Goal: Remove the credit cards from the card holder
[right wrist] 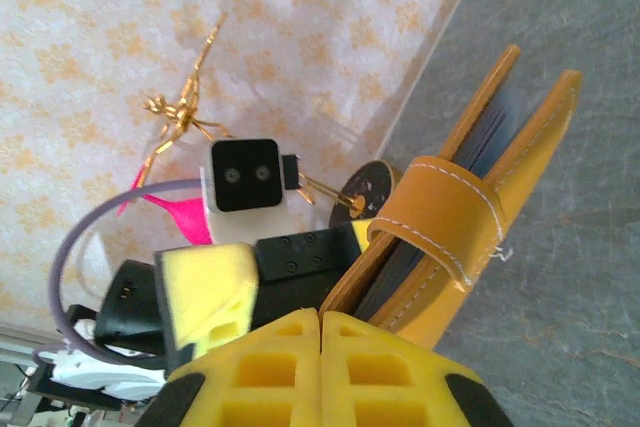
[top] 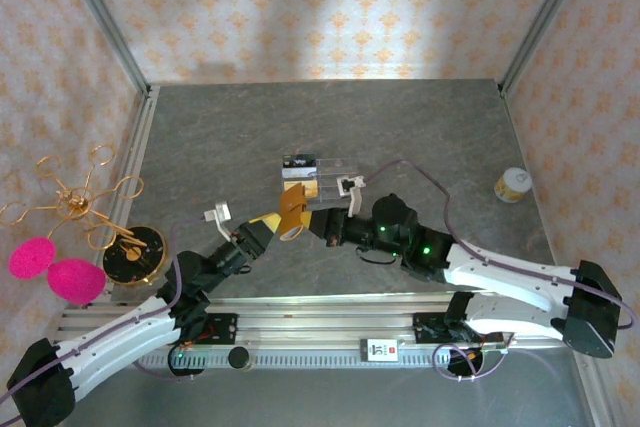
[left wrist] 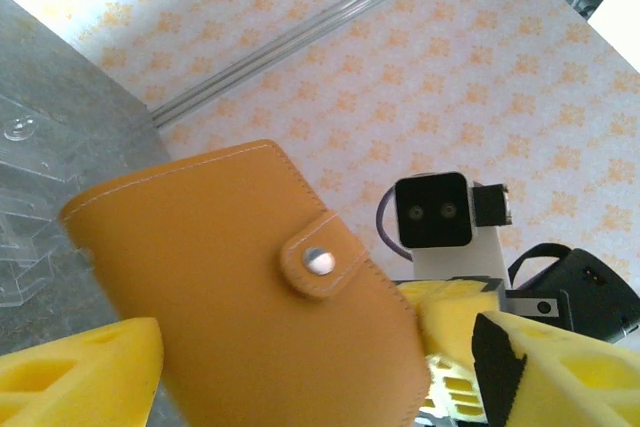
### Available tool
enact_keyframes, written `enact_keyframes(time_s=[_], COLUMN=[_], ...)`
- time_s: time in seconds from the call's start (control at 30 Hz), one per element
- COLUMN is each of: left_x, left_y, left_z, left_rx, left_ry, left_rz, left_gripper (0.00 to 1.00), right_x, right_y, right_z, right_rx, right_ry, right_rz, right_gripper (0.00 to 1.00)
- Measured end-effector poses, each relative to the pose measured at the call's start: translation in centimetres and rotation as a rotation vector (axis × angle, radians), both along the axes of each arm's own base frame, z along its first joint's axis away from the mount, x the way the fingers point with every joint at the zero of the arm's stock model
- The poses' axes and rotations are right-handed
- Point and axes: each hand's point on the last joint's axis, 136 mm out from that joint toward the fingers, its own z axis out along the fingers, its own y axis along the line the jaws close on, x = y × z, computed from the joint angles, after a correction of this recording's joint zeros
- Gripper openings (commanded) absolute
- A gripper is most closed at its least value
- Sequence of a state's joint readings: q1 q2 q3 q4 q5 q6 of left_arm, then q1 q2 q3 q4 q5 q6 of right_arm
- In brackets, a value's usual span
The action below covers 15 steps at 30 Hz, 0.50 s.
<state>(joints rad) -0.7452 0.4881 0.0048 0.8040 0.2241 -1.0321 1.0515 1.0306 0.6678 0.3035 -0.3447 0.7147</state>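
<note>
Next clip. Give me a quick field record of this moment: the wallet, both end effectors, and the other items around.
wallet: orange, closed, tab snapped, on edge between the two arms
left end effector: fingers wide apart, either side of the wallet; grip unclear
right end effector: fingers closed together at the wallet's edge
progress: wallet not yet opened
other items: clear stand behind the wallet; small jar at right; gold wire ornament at left

Far table [top: 330,112]: bare, open passage.
Centre: acrylic stand [top: 322,183] just behind card holder [top: 291,211]; arms approach from the front.
Left edge: gold ornament [top: 80,209], pink balls [top: 55,269].
Right: small jar [top: 512,185], well apart.
</note>
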Motion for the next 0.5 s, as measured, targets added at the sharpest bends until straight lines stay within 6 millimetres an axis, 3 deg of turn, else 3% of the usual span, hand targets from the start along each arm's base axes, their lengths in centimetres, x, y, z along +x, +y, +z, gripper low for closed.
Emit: enact_keyframes(time_s=[0.13,0.2,0.5], left_x=[0.0,0.0,-0.5], left_y=[0.2,0.2,0.0], left_z=[0.2,0.4,2.2], left_rx=[-0.008,-0.017,-0.082], left_ry=[-0.003,-0.005,-0.054], left_rz=[0.007,0.006,-0.029], left_gripper=[0.84,0.79,0.32], right_x=[-0.2,-0.4,-0.8], right_y=[-0.3,0.0,1.3], right_z=[1.5,2.1,1.5], right_rx=[0.034,0.043,0.044], right_ry=[-0.021,-0.026,-0.022], right_rz=[-0.003,0.007,0.046], right_gripper=[0.0,0.0,0.0])
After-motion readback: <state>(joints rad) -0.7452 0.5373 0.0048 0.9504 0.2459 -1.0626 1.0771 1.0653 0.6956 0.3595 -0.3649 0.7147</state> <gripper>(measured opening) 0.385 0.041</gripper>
